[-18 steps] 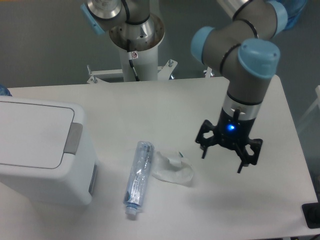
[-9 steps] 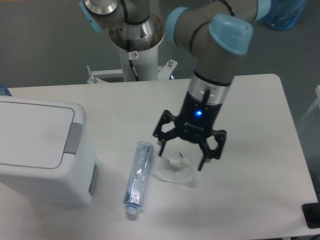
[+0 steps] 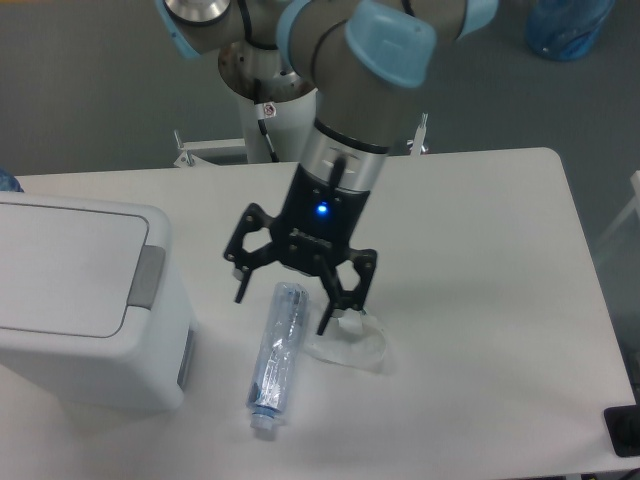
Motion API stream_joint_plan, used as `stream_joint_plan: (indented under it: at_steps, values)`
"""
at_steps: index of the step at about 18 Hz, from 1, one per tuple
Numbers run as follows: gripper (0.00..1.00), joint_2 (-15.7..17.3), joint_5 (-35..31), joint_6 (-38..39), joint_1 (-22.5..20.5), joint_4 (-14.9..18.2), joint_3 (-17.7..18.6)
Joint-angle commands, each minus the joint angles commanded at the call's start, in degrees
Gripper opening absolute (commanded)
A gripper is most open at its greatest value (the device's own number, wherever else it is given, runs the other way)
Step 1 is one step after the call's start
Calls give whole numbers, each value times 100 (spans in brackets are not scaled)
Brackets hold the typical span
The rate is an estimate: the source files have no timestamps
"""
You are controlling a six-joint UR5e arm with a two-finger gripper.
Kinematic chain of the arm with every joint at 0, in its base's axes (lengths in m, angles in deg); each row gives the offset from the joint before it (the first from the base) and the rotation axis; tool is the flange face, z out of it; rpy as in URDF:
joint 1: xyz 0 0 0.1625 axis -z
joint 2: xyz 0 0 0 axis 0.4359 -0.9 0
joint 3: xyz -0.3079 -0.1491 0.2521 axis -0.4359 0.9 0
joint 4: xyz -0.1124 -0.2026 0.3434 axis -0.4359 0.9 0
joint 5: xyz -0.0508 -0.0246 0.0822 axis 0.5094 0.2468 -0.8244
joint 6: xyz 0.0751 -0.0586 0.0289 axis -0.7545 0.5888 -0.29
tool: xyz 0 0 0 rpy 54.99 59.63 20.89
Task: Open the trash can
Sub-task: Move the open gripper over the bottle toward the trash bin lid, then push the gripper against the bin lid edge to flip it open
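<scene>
The trash can (image 3: pixel 85 300) is a large white boxy bin at the left of the table, its flat lid down and a grey push tab (image 3: pixel 150 277) on its right edge. My gripper (image 3: pixel 283 310) hangs open above the table's middle, with nothing between its black fingers. It is to the right of the trash can, apart from it, just over the top end of a clear plastic bottle (image 3: pixel 275 355).
The clear bottle lies on the table with its cap toward the front edge. A crumpled piece of clear plastic film (image 3: pixel 352 345) lies just right of it. The robot's white base column (image 3: pixel 270 110) stands behind the table.
My gripper has travelled leftward across the table, from the right side to above the bottle, closer to the trash can. It stays open. The trash can lid has not moved.
</scene>
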Motion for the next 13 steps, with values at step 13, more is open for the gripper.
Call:
stream_joint_plan:
  at_steps: [13]
  values:
    - [100,360,-9,-9,405,-132,729]
